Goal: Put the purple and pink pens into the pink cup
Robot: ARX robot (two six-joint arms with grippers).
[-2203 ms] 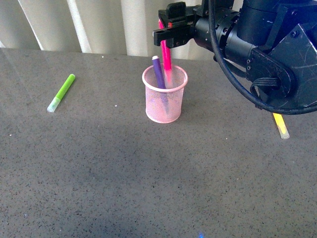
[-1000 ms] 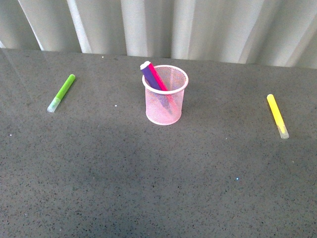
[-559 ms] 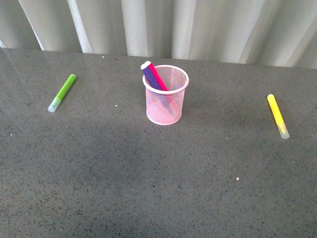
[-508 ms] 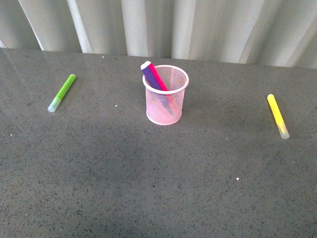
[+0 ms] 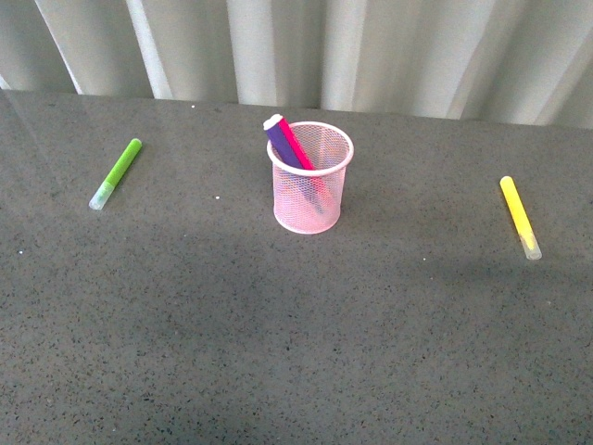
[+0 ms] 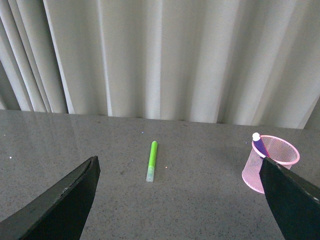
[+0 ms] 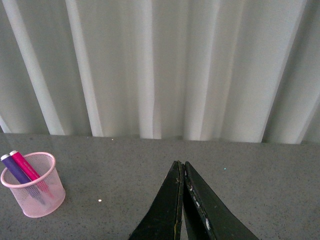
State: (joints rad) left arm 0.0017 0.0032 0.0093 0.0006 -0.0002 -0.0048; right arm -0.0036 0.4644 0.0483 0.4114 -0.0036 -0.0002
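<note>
The pink cup (image 5: 309,181) stands upright in the middle of the dark table. Both pens lean inside it, tops poking over the rim: the purple pen (image 5: 278,139) and the pink pen (image 5: 296,146) side by side. The cup (image 6: 270,162) also shows in the left wrist view with the purple pen (image 6: 259,144) sticking out. In the right wrist view the cup (image 7: 35,192) holds the purple pen (image 7: 15,169) and pink pen (image 7: 27,167). My left gripper (image 6: 180,172) is open and empty. My right gripper (image 7: 182,165) is shut with nothing in it. Neither arm appears in the front view.
A lime-green marker (image 5: 116,173) lies on the table at the left, also seen as the green marker (image 6: 151,160) in the left wrist view. A yellow marker (image 5: 520,216) lies at the right. White curtains (image 5: 306,46) hang behind the table's far edge.
My right arm, which hung over the cup 2.2 s ago with the pink pen, has left the front view. The pink pen now rests in the cup beside the purple one.
</note>
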